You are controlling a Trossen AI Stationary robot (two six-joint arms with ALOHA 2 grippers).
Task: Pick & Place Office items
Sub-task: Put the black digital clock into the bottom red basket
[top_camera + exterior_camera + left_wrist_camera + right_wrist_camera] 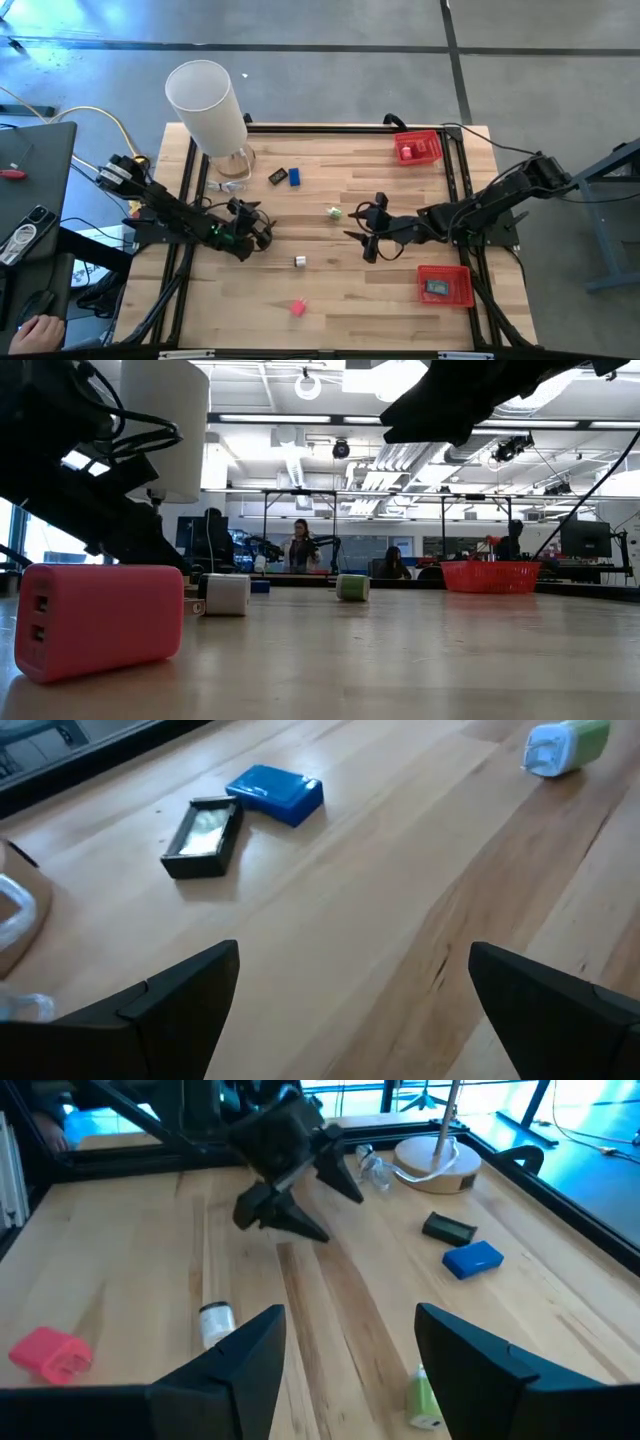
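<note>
- Your left gripper (262, 237) hangs over bare wood left of centre in the high view. Its fingers are spread wide, with nothing between them.
- Your right gripper (366, 240) sits right of centre, facing the left one. Its jaws are parted and empty; the right wrist view shows wood and the green piece between the fingers.
- Loose items on the table:
  - The blue piece (295, 177) and the black piece (277, 177) lie side by side in the upper middle, close together. You cannot tell from these views whether they touch.
  - The green piece (334, 212) lies at centre, just up-left of your right gripper.
  - The white piece (299, 262) lies below centre.
  - The pink piece (297, 307) lies at lower centre, well apart from both grippers.
- The upper right red tray (418, 147) shows contents, but you cannot make out what.
- The lower right red tray (444, 286) holds a dark teal-looking piece.
- Judgement: you are partway through. Some items appear binned, five are left on the wood, and none is in hand.
- The green piece looks like the nearest pick for your right gripper.
- The white cylinder (209, 107) stands at the upper left, clear of both arms.
</note>
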